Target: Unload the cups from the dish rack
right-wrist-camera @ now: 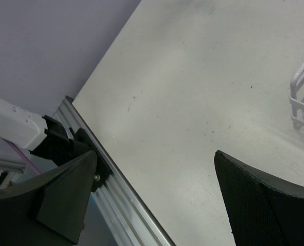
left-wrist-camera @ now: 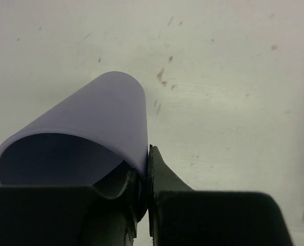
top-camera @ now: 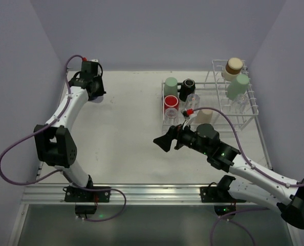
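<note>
The left gripper (left-wrist-camera: 146, 177) was clamped on the wall of a lavender cup (left-wrist-camera: 90, 128), well apart from the dish rack (top-camera: 253, 105), to its left. The right gripper (top-camera: 164, 142), its fingers apart and empty, was just beside the rack. Several cups (top-camera: 238, 86) were not yet unloaded.

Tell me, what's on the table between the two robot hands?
Nothing: the top view shows only bare table between the left gripper and right gripper.
</note>
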Robot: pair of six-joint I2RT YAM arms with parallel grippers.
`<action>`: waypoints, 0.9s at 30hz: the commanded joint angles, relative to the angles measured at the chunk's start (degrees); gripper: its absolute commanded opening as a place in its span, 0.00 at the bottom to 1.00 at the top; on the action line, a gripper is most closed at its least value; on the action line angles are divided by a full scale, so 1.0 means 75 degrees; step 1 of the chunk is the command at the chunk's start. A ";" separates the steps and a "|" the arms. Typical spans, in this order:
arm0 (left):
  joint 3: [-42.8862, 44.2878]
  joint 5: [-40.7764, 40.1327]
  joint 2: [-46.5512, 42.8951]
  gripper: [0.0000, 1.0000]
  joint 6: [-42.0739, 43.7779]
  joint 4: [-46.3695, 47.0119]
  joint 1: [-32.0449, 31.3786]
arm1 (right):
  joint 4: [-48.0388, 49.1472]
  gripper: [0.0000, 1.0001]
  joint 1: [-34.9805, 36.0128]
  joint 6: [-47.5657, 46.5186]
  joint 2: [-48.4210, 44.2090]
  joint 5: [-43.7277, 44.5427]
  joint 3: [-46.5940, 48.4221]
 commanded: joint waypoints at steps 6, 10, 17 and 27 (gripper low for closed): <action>0.1124 -0.0903 0.1295 0.00 0.0861 -0.2122 0.0271 | -0.1630 0.99 0.0326 -0.0984 -0.0390 0.0498 0.0537; 0.1394 -0.1137 0.1764 0.00 0.0955 -0.2370 0.0318 | -0.1630 0.99 0.0326 -0.1008 -0.0425 0.0486 0.0466; 0.1769 -0.1418 0.2302 0.23 0.0968 -0.2487 0.0494 | -0.1596 0.99 0.0338 -0.0961 -0.0472 0.0580 0.0431; 0.1629 -0.1325 0.1778 0.57 0.0827 -0.1962 0.0494 | -0.1677 0.99 0.0338 -0.1054 -0.0379 0.1083 0.0875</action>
